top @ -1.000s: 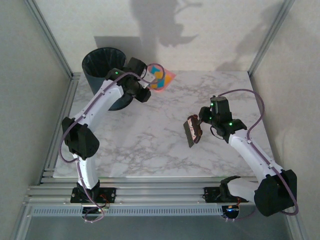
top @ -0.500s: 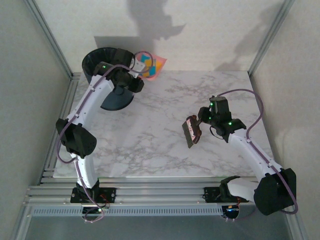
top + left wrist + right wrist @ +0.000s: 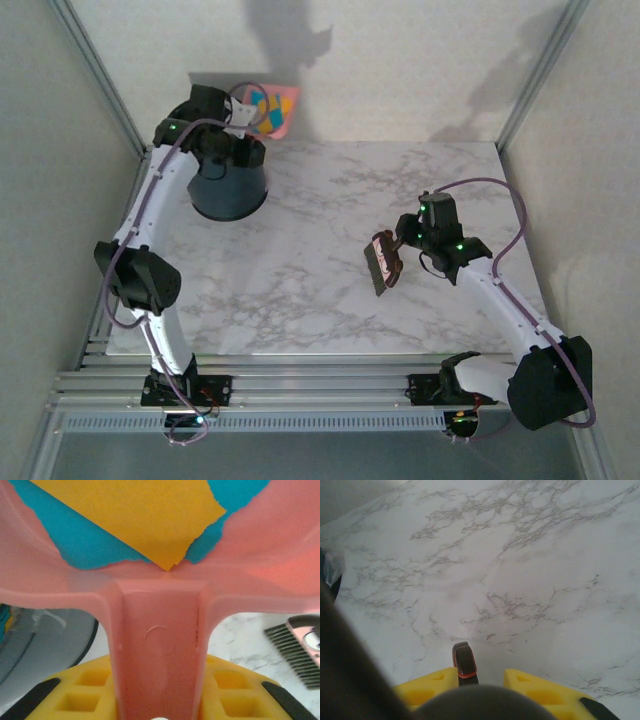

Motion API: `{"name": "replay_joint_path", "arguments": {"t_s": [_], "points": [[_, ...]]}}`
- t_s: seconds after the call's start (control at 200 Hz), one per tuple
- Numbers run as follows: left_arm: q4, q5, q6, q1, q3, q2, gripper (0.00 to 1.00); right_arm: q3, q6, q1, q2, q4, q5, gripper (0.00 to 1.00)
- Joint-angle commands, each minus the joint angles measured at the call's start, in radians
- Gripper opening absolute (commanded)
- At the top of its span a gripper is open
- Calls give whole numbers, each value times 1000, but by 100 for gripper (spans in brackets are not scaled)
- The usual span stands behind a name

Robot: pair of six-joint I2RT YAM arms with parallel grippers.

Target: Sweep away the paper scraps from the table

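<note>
My left gripper is shut on the handle of a pink dustpan, held up at the far left, just behind and right of a dark bin. Orange-yellow and teal paper scraps lie inside the pan. In the left wrist view the handle runs between my yellow fingers, with a large orange-yellow scrap over teal ones. My right gripper is shut on a dark brush above the marble table; the brush's handle pokes out beside the yellow fingers.
Aluminium rails run along the table's left and near edges, and angled posts rise at both back corners. The bin's rim shows below the pan at the left of the left wrist view. The brush bristles show at its right.
The left arm has swung the dustpan left and back, from right of the bin to behind its rim, raising it. The right arm and brush have stayed still.
</note>
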Motion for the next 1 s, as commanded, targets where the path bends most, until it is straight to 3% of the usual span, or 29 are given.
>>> {"name": "replay_joint_path", "arguments": {"t_s": [0.0, 0.28, 0.516, 0.791, 0.996], "points": [[101, 136, -69, 34, -18, -64, 3, 6, 0, -6, 0, 26, -12, 0], [322, 341, -273, 126, -159, -109, 3, 5, -1, -5, -4, 23, -10, 0], [478, 464, -400, 150, -234, -114, 3, 3, 1, -6, -5, 23, -13, 0], [614, 525, -532, 167, -262, -69, 3, 3, 0, -6, -9, 23, -12, 0], [765, 567, -706, 170, -290, -32, 3, 3, 0, -6, -13, 23, -12, 0]]}}
